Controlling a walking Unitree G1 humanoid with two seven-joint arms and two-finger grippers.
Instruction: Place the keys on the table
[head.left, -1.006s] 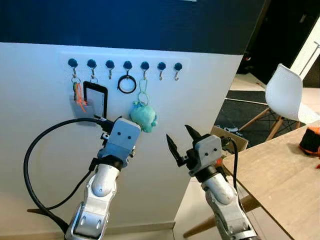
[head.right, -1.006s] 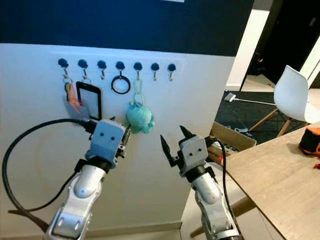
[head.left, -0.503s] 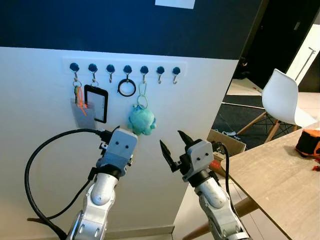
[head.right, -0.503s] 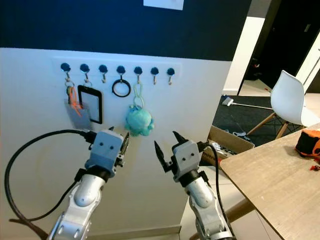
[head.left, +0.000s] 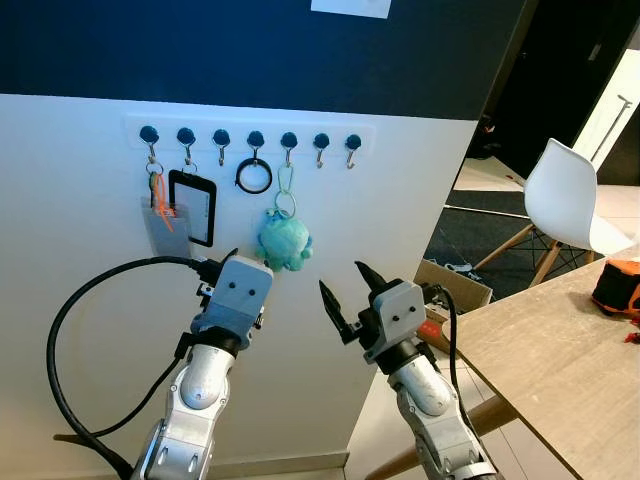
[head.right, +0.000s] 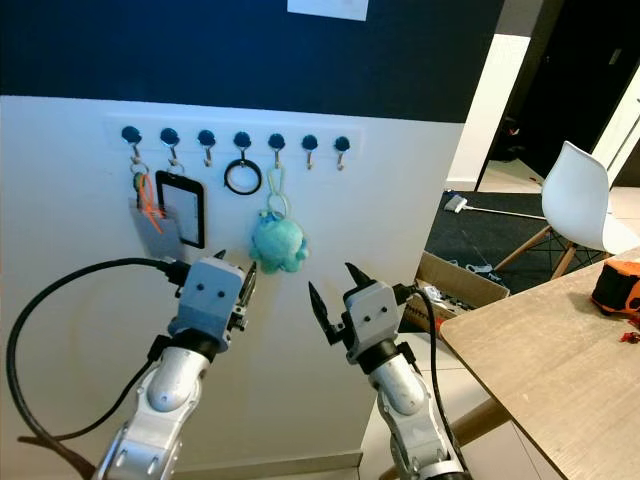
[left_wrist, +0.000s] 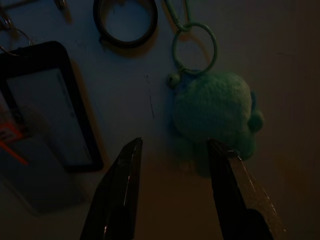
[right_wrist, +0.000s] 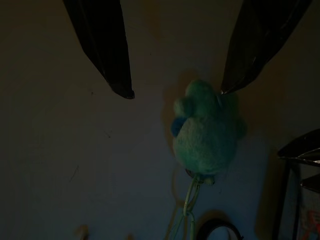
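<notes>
A teal plush keychain (head.left: 285, 240) hangs by a pale green ring from a hook on the white wall rack (head.left: 250, 133). Two hooks at the rack's left end carry a key bunch with an orange tag (head.left: 158, 198) and a black card holder (head.left: 192, 207). My left gripper (left_wrist: 175, 145) is open, just below and left of the plush, apart from it. My right gripper (head.left: 341, 278) is open too, lower right of the plush, pointing at the wall. In the right wrist view the plush (right_wrist: 205, 135) lies beyond the spread fingertips. The wooden table (head.left: 560, 350) stands at the right.
A black ring (head.left: 254, 176) hangs on the hook between the card holder and the plush. An orange and black object (head.left: 617, 283) sits on the table's far edge. A white chair (head.left: 565, 195) and a cardboard box (head.left: 455, 280) stand on the floor beyond the wall's corner.
Over the last second both grippers sank a little and the right one edged left toward the plush. Since half a second ago nothing has visibly moved.
</notes>
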